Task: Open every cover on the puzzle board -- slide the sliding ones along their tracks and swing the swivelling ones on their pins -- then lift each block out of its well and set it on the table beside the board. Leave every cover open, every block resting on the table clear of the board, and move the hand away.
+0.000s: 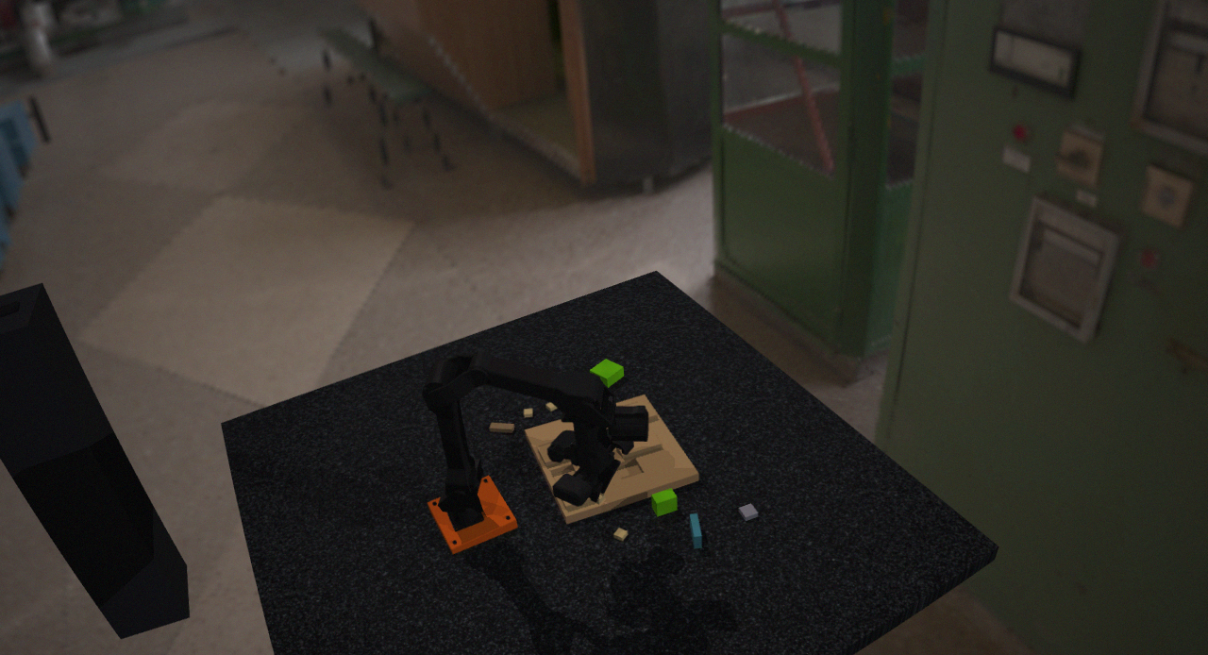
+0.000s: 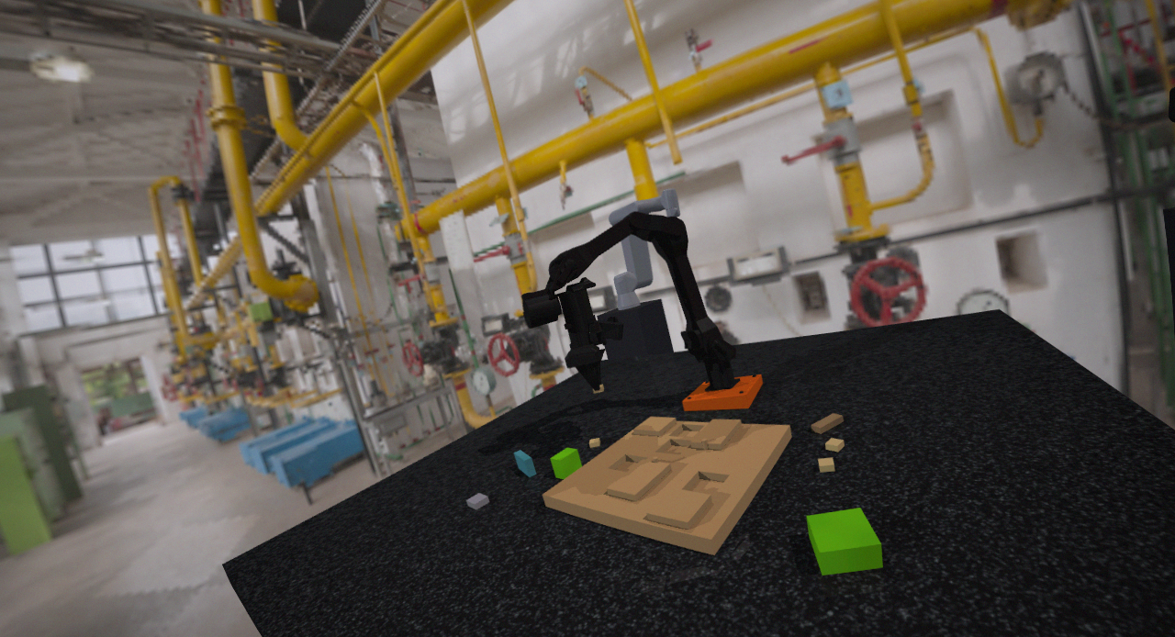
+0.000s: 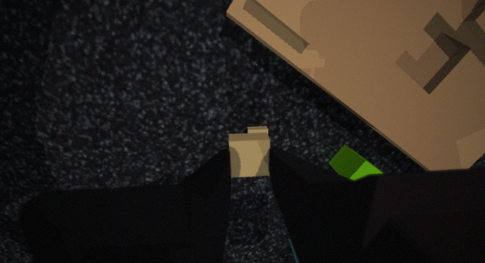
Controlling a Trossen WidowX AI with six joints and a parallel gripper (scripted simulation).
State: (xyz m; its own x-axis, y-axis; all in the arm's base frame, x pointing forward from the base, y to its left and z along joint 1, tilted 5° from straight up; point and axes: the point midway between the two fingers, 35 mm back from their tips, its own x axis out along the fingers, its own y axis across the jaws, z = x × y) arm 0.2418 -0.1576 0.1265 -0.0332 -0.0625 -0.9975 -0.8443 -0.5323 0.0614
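My gripper point(image 2: 593, 381) point(image 3: 248, 156) is shut on a small tan block point(image 3: 248, 156) point(image 2: 598, 387) and holds it in the air above the table, just off the board's edge on the side of the small green block. The tan puzzle board point(image 1: 668, 462) point(image 2: 744, 469) point(image 3: 379, 66) lies flat in the middle of the table, with covers and wells on top; my arm hides part of it in the top view. Another small tan block point(image 1: 620, 533) point(image 2: 594, 441) point(image 3: 258, 129) lies on the table right below the held one.
Beside the board lie a small green block point(image 1: 663, 501) point(image 2: 565, 463) point(image 3: 352, 165), a teal block point(image 1: 695, 529) point(image 2: 524, 463) and a grey block point(image 1: 747, 511) point(image 2: 477, 499). A bigger green block point(image 1: 607, 371) point(image 2: 844, 540) and three tan pieces point(image 1: 501, 427) point(image 2: 826, 422) lie on other sides. The orange arm base point(image 1: 473, 523) stands nearby.
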